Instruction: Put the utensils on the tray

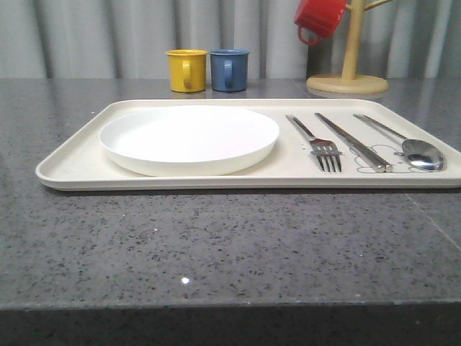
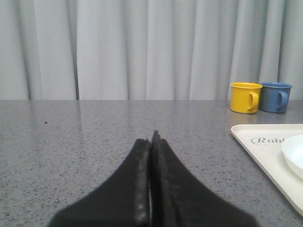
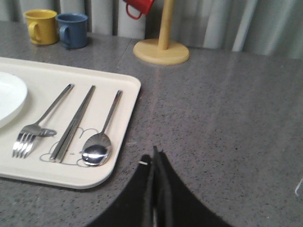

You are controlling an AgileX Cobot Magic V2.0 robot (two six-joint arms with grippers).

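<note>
1. Front view: the cream tray point(image 1: 72, 155) lies flat on the grey speckled bench point(image 1: 216, 245), and I'll place everything else by it.
2. A round white plate point(image 1: 189, 138) sits on the tray's left half.
3. On the tray's right half, beside the plate, lie three pieces of cutlery side by side: the fork point(image 1: 317, 143) nearest the plate, then the pair of chopsticks point(image 1: 353, 142), then the spoon point(image 1: 407, 144) closest to the tray's right rim. None of them touch one another; their handles point toward the far rim.
4. Behind the tray's far rim stand a yellow mug point(image 1: 186, 70) and a blue mug point(image 1: 229, 69), just beside each other.
5. Beyond the tray's far right corner is a wooden mug tree point(image 1: 348, 72) with a red mug point(image 1: 319, 18) hanging from it.
6. Left wrist view: the left gripper point(image 2: 151, 137) has its black fingers pressed together with nothing between them, over bare bench off the tray's left end, where the "Rabbit" script shows.
7. Right wrist view: the right gripper point(image 3: 154, 153) is likewise pressed together and holds nothing, over the bench just off the tray's right rim, near the spoon's bowl.
</note>
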